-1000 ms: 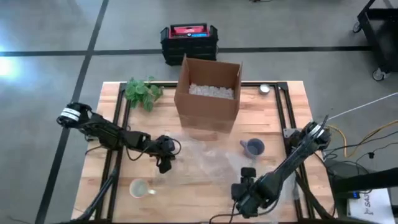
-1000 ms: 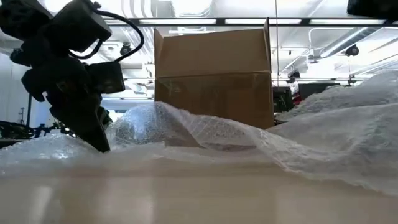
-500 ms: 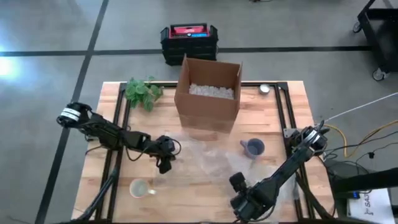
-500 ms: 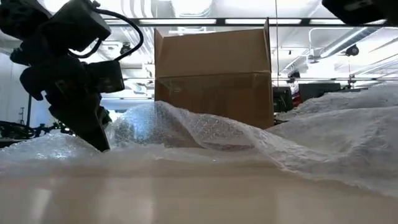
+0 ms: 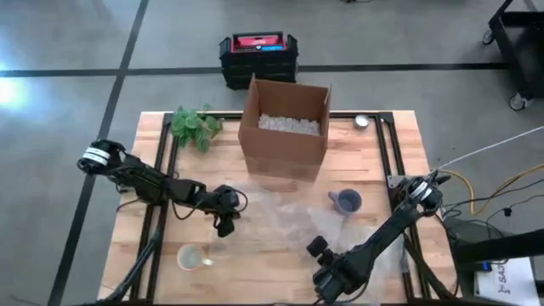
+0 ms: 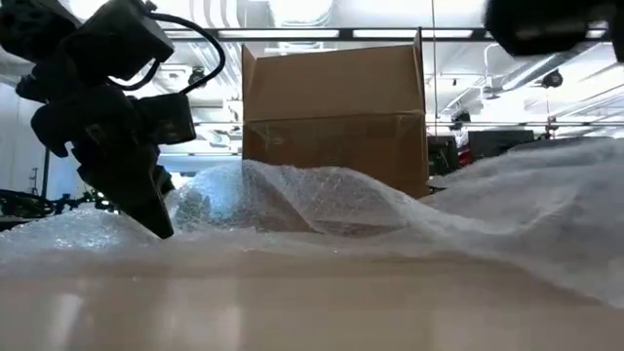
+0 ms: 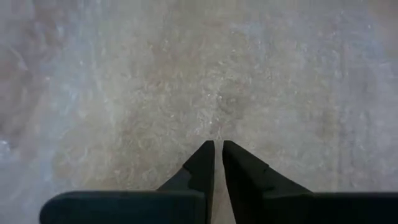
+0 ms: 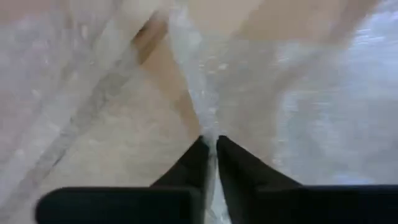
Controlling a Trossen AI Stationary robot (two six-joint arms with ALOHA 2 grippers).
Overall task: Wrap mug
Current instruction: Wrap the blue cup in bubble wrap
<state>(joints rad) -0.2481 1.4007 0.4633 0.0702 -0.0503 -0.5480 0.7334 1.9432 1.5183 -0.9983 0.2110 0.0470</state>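
A sheet of clear bubble wrap lies crumpled on the wooden table, in front of the cardboard box. The blue-grey mug stands upright on its base by the wrap's far right corner; no gripper touches it. My left gripper is shut on the wrap's left edge, fingers down at the table. My right gripper is shut on the wrap's near right part and held above the table. In the low view the wrap rises in humps before the box. My left gripper pinches the bubble wrap at its left edge between its two fingers, which point steeply down. The wrap there lies low on the table. My right gripper pinches a gathered ridge of the wrap at its near right part. That part is lifted off the table, and the sheet slopes down from it toward the table's left.
An open cardboard box with white filling stands at the table's far middle. A green plant lies far left, a white mug near left, a small round thing far right. A black crate sits on the floor beyond.
My right gripper has moved toward the table's left and near edge, still shut on the wrap. It has drawn the wrap's right part with it, and that part now lies lower and smoother in the low view. The left edge has stayed put.
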